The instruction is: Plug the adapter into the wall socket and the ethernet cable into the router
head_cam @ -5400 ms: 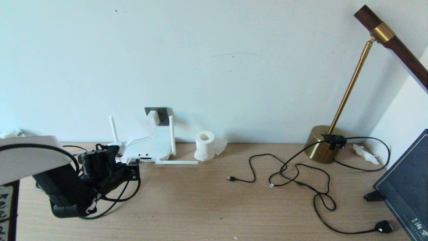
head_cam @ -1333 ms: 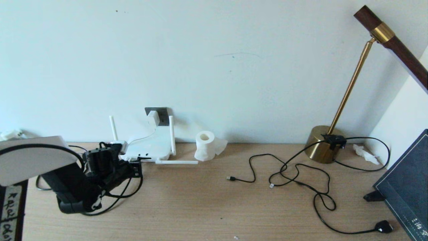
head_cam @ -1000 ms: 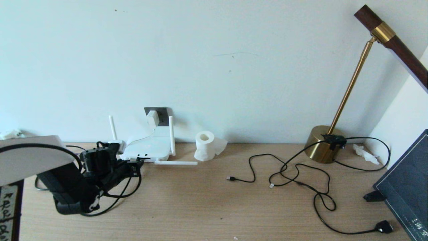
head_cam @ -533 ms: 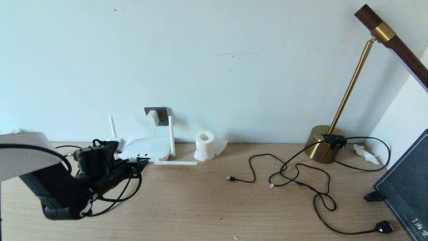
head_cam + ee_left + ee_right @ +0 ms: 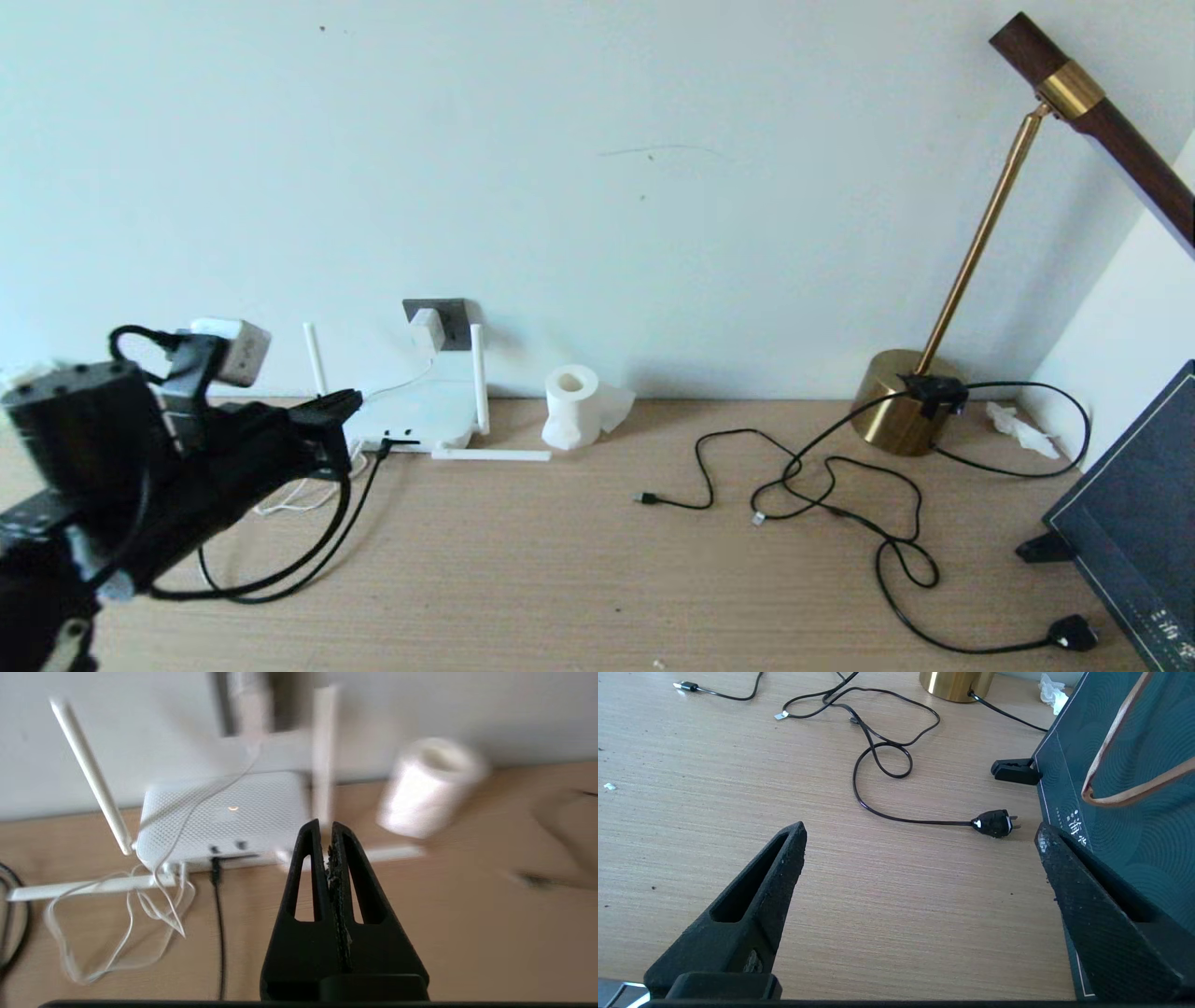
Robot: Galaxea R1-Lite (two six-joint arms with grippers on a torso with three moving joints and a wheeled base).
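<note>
Ethernet cable (image 5: 217, 914) seen seated in router (image 5: 219, 816): thin, floppy, best gripped at stiff plug. Left claw (image 5: 327, 833) pinched closed, empty, near router. Right claw (image 5: 920, 849) spread wide, nothing held.

White adapter (image 5: 427, 329) seated in grey wall socket (image 5: 452, 320); black ethernet cable (image 5: 218, 914) plugged into front of flat white router (image 5: 224, 819).
</note>
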